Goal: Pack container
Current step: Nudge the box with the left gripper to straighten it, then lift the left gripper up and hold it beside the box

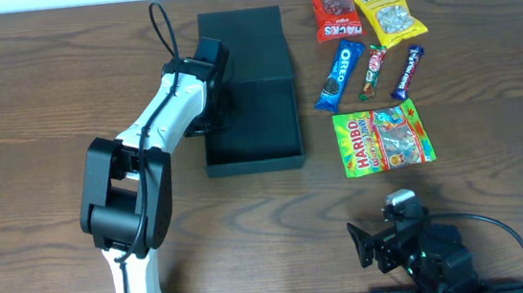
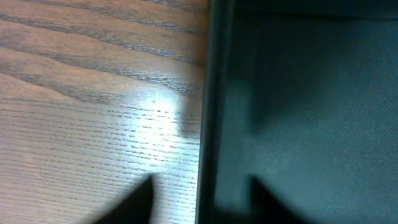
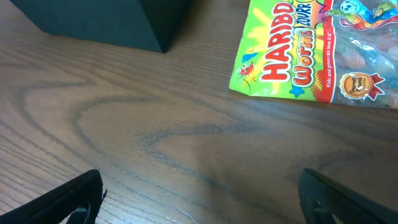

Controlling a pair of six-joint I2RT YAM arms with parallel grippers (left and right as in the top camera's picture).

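- The container [image 1: 251, 119] sits open mid-bench [image 1: 27, 111], apparently empty, so packing has not yet begun.
- The left tool [image 2: 200, 199] is spread astride its left wall.
- The right tool [image 3: 199, 190] is spread near the Haribo bag [image 1: 383, 138].
- All six snack packets [image 1: 341, 71] remain outside.

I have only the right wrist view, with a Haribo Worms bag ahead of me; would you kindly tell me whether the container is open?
Observer: Yes. Overhead shows the container open, its flap lid folded back and nothing inside.
Operator: Thank you. Where is the left gripper?
Observer: The left gripper is at the container's left wall; in the left wrist view its fingers straddle that wall.
Operator: Are there snacks besides the Haribo bag?
Observer: Five, all right of the container: an Oreo packet, a red packet, a yellow packet, a red-green bar and a purple bar.
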